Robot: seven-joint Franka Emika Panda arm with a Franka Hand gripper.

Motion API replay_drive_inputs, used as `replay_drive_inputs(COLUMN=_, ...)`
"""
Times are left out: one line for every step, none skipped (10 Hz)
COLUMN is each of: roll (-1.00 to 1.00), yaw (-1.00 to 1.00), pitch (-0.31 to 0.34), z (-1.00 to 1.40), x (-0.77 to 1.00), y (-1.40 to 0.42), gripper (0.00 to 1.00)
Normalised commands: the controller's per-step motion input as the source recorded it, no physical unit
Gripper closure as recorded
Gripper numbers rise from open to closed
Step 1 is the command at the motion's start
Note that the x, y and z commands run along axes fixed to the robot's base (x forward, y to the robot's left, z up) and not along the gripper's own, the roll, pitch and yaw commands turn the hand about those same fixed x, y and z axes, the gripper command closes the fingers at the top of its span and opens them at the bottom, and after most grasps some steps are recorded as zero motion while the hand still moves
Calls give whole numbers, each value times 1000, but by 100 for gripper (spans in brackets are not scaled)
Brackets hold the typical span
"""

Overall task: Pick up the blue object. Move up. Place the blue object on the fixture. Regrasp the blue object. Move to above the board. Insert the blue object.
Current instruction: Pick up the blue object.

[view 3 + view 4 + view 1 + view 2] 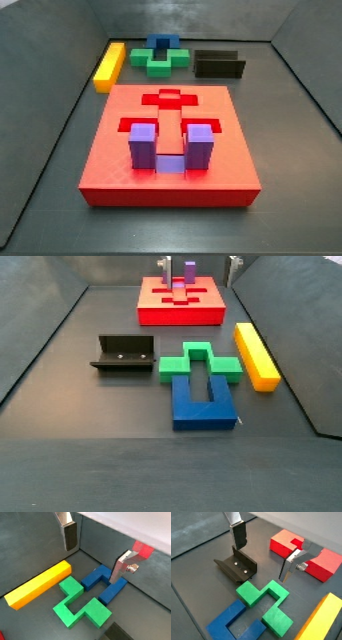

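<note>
We record the gripper (93,554) in both wrist views, above the surface; it carries two flat silver metal fingers. In a wrist view, one finger (67,532) is a bright plate ending in a dark rectangular pad. The other finger (120,566) is a silver plate seen edge-on, with a round silver screw head or knob on its side. The same parts appear in a wrist view: dark-padded finger (238,534), silver plate with knob (291,563). No cables or markings are legible.
</note>
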Motion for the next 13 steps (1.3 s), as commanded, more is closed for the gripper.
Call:
replay_drive_inputs(roll=0, yaw=0, pitch=0, z=0, x=811, y=151, gripper=0)
replay_drive_inputs(roll=-40, yaw=-29, pitch=0, z=0, x=1000, y=97, gripper=0)
replay_drive_inputs(roll=-44, yaw=-109, pitch=0, z=0, x=1000, y=157, gripper=0)
replay_drive_inputs(roll=-73, yaw=-191, pitch=0, z=-3, x=1000, y=246, gripper=0)
replay_drive_inputs(roll=-114, yaw=-123, pitch=0, z=-66, x=989, y=411, gripper=0)
replay_drive_inputs(roll=-80, yaw=-74, pitch=57, z=-391, x=629, y=511, gripper=0)
replay_drive_inputs(roll=-131, yaw=-77, pitch=70, z=-380, x=623, y=611, gripper=0)
replay_drive_inputs(roll=-70, yaw=-51, pitch=30, z=-486, x=506, y=406, gripper=0)
replay_drive_inputs(roll=-61, yaw=0, pitch=23, z=-546, x=291, y=106, gripper=0)
replay_drive_inputs(roll=-86, yaw=0, pitch=39, z=-486, x=151, y=26, gripper=0)
replay_drive_inputs(roll=-49, yaw=0, pitch=73, z=-274, x=94, y=0, gripper=0)
replay_drive_inputs(roll=-19, yaw=0, pitch=44, z=-197, x=71, y=0, gripper=0)
replay_drive_inputs(roll=-1, yaw=0, pitch=17, z=-169, x=26, y=0, gripper=0)
